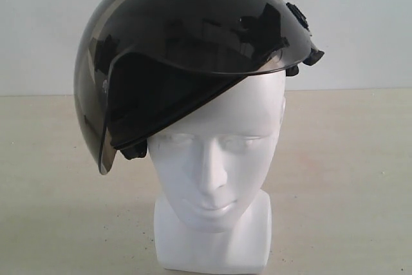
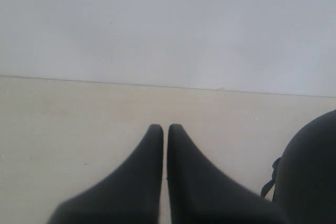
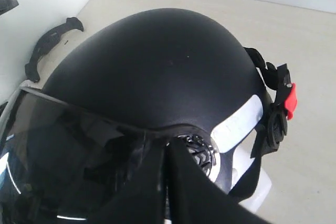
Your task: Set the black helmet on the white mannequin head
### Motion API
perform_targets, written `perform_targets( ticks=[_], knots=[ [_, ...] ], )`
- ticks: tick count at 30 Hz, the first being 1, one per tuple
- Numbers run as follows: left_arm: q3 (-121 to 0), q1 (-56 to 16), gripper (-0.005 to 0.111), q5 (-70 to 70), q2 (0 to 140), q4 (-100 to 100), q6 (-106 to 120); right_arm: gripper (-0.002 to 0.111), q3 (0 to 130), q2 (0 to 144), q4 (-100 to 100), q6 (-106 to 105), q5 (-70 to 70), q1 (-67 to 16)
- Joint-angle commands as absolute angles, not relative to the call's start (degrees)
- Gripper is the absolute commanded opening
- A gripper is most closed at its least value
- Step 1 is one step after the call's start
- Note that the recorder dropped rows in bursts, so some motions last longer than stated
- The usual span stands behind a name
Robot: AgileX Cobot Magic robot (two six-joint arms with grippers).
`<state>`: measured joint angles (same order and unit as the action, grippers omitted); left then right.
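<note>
Glossy and hard, the black helmet [image 1: 161, 24] sits askew on the white mannequin head [image 1: 215, 152], visor [image 1: 104, 127] drooping toward 8 o'clock. Its shell looks slippery and fairly light; the stiff lower edge offers better purchase. Left pincer [image 2: 165, 128] and right pincer [image 3: 168, 142] are both closed, empty.

**Setting:** robot test bench, laboratory type.

**Evidence:**
- Flat, matt, pale cream table [image 1: 347, 178], its far edge meeting a plain white wall [image 1: 367, 24].
- Smooth matte white mannequin head on a short blocky neck base [image 1: 215, 159], standing on the table.
- Glossy rounded black helmet with a smoky tinted visor [image 1: 187, 30], sitting tilted on the head.
- Left gripper [image 2: 165, 128] with black tapered fingers [image 2: 144, 182], seen over the same table and wall in the left wrist view.
</note>
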<state>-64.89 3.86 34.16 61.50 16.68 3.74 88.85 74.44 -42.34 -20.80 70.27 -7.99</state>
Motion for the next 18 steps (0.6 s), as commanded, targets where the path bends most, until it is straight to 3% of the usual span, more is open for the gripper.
perform_targets(
  ticks=[1, 18],
  knots=[
    [-65.3, 3.4, 0.004, 33.0, 61.6, 17.0, 3.9, 0.000, 88.6, 75.2, -44.6, -21.9, 70.0, -8.0],
    [-65.3, 3.4, 0.004, 35.2, 62.5, 17.1, 7.3, 0.000, 88.6, 77.8, -44.2, -23.6, 70.0, -11.5]
  ],
)
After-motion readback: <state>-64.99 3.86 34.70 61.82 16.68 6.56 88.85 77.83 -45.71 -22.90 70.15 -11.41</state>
